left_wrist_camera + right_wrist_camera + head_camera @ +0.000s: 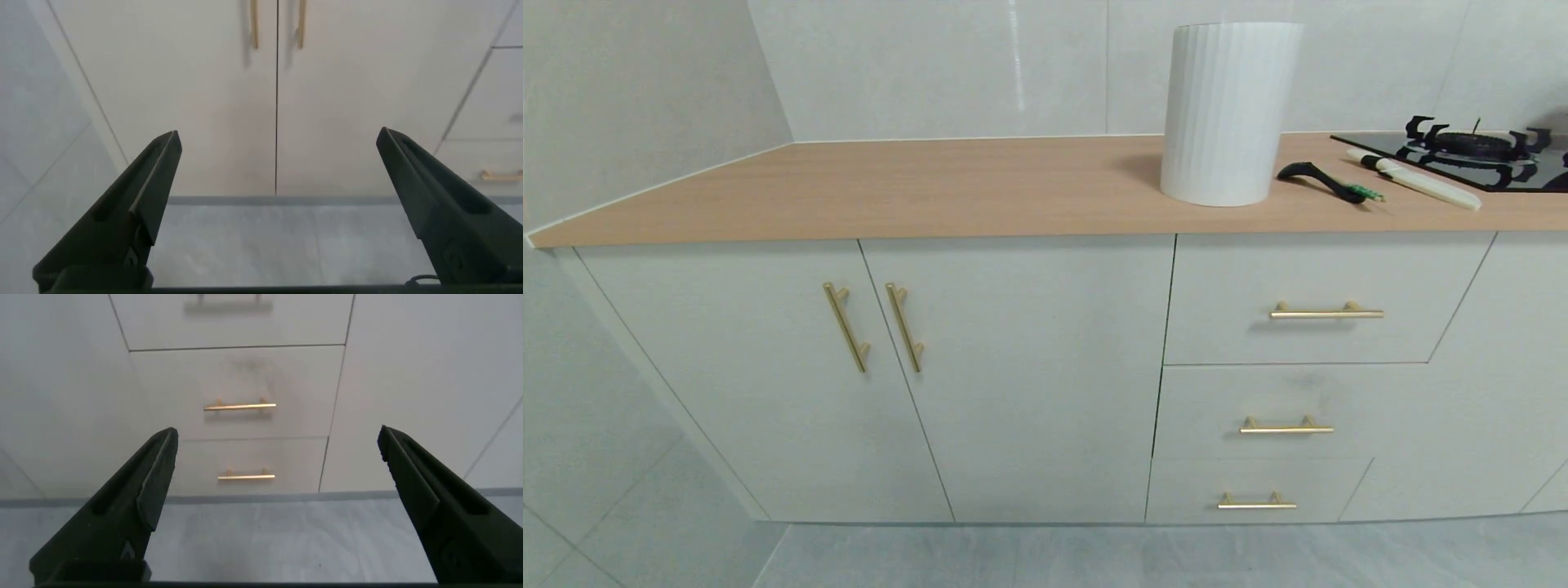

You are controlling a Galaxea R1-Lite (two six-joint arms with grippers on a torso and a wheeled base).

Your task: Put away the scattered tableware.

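Lying on the wood counter (890, 188) just right of a tall white ribbed container (1227, 114) are two pieces of tableware: a black-handled utensil (1319, 176) w/ a green tip, near the container's base but apart from it, and a long cream utensil (1421, 183) beyond, its far end at the edge of the black hob (1474, 149). What kind each piece is can't be made out. The hob is cut off at the view's right edge, and the container hides the counter strip behind it. Below the counter, all shut: two cabinet doors (1029, 367) w/ upright gold handles at left, three drawers (1307, 278) w/ level gold handles at right. The left gripper (278, 137) hangs low before the doors' seam, above the grey floor (278, 237), jaws wide apart, holding nothing; the door handles are partly cut off in its wrist view. The right gripper (278, 434) sits low before the drawers, jaws likewise spread wide & empty, w/ the middle handle (239, 407) and bottom handle (246, 477) ahead; the top drawer's handle is blurred and cut off.
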